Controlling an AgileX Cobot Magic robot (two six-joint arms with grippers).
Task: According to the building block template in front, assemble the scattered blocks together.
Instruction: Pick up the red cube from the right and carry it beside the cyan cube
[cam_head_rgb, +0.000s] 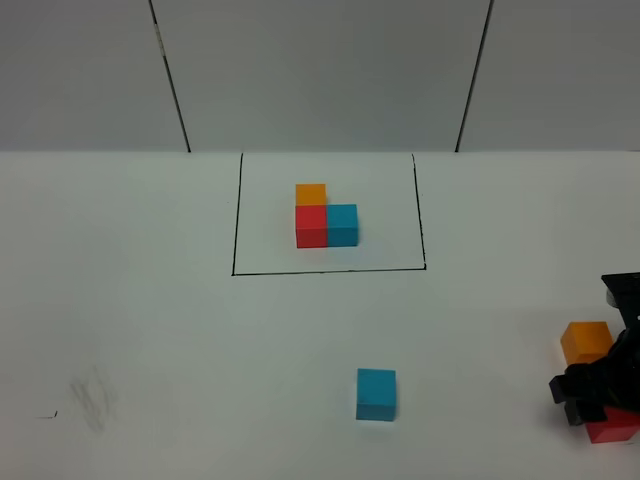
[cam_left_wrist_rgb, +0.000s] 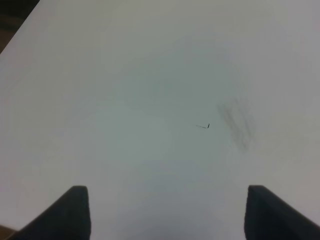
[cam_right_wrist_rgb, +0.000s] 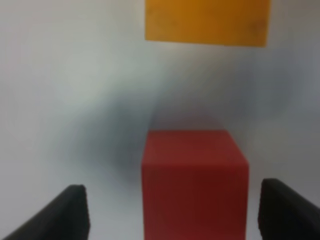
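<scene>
The building block template (cam_head_rgb: 326, 221) is an L of orange, red and blue cubes inside a thin black outline at the table's far middle. Of the scattered blocks, the blue cube (cam_head_rgb: 376, 393) lies alone near the front centre. The orange cube (cam_head_rgb: 587, 341) and the red cube (cam_head_rgb: 614, 430) sit at the front right. My right gripper (cam_head_rgb: 590, 398) hangs low over the red cube. In the right wrist view the red cube (cam_right_wrist_rgb: 195, 182) stands between the open fingers (cam_right_wrist_rgb: 56, 215) with gaps on both sides, and the orange cube (cam_right_wrist_rgb: 207, 22) lies just beyond. My left gripper (cam_left_wrist_rgb: 165, 212) is open over bare table.
The white table (cam_head_rgb: 150, 320) carries a faint grey smudge (cam_head_rgb: 95, 400) and a small black mark (cam_head_rgb: 47, 415) at the front left; the left wrist view shows the same smudge (cam_left_wrist_rgb: 237, 122). A grey panelled wall (cam_head_rgb: 320, 70) rises behind the table.
</scene>
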